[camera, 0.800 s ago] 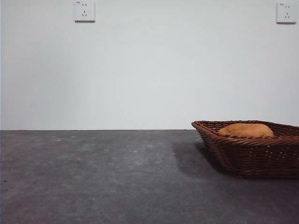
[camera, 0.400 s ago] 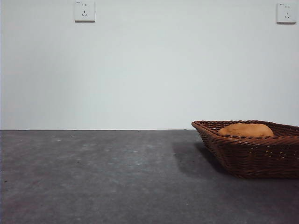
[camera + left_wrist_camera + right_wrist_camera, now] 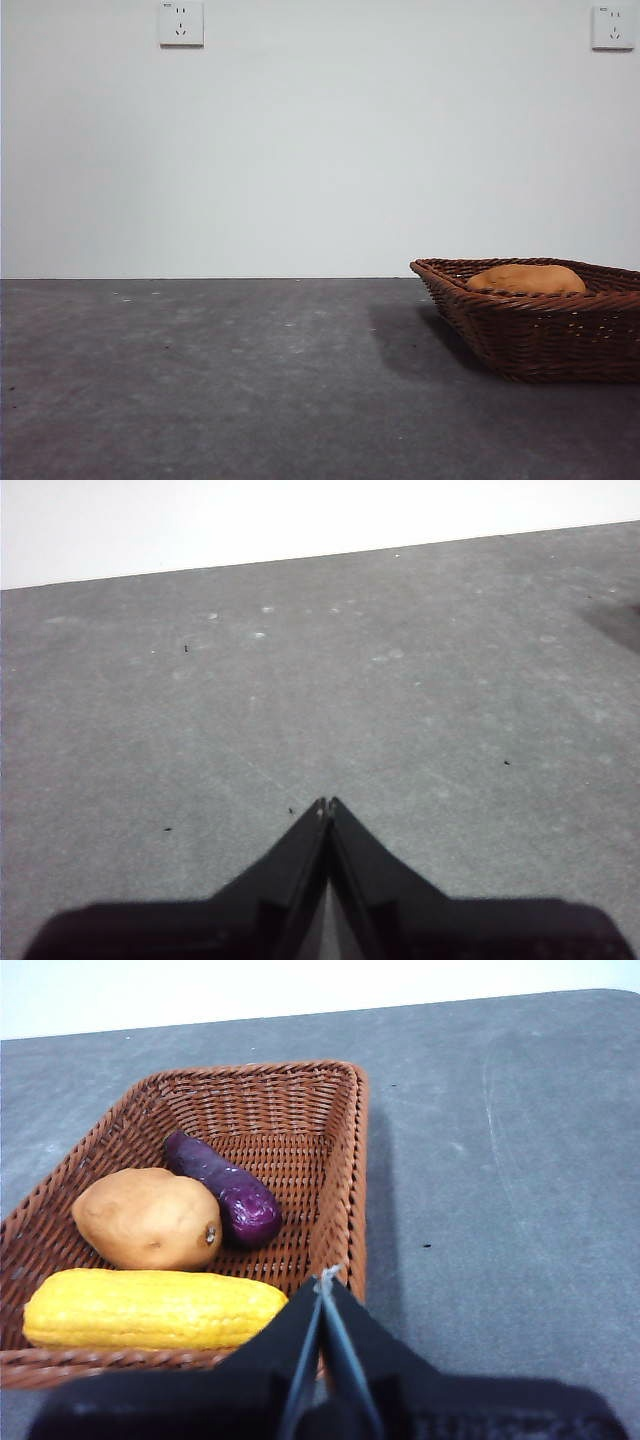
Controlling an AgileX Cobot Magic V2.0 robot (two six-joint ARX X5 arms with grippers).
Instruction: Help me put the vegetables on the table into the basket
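We found all three vegetables already lying in the basket (image 3: 340, 1150). From the right wrist camera, the potato (image 3: 148, 1218) sat near the basket's centre, the eggplant (image 3: 222, 1187) lay touching it at about two o'clock, and the corn (image 3: 150, 1308) stretched along the near wall at roughly six o'clock from the potato. In the front view only the potato's top (image 3: 526, 278) showed above the braided rim, with the basket (image 3: 540, 335) at about four o'clock on the table (image 3: 250, 380), whose visible stretch carried no vegetable.

We saw the right gripper (image 3: 325, 1282) with its jaws pressed together and holding nothing, poised above the basket's near rim beside the corn's end. The left gripper (image 3: 326, 805) was likewise closed tight and empty, over bare table well apart from the basket.

We judged the task as good as finished, so the remaining risk lay in the retreat. If the right arm dropped or swung low while pulling away, its closed tip could catch the woven rim and drag or tip the shallow basket, and the corn, lying close against that flared wall, might roll out. A clean upward lift seemed safest to us.
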